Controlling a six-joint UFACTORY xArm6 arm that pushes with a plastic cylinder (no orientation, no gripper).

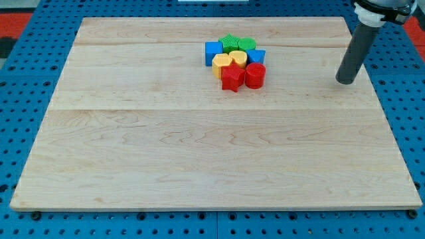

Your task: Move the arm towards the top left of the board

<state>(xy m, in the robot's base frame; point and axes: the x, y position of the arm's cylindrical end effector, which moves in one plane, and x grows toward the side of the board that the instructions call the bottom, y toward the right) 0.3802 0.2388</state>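
My tip [344,81] is at the view's right side of the wooden counter [199,153], up near the top right corner. It's the low end of a dark rod that leans a bit, w/ the upper part going out of the view's top right. There's no end effector that opens or shuts here, just the rod, & it holds nothing.

The tip touches no block. All the blocks sit in one tight bunch near the top middle of the counter, well apart from the tip, to its left.

In the bunch:
- blue cube [212,53] on the left edge
- green star-ish block [230,44] at the top
- green round block [247,45] next to it, on the right
- another blue block [257,57] on the right; can't tell its shape
- yellow heart-ish block [223,62] & yellow hexagon block [238,58] in the middle
- red star-ish block [231,78] at the bottom
- red round block [255,75] just beside it, on the right

The blocks press close to each other. The counter rests on a blue base w/ rows of small holes [26,79].
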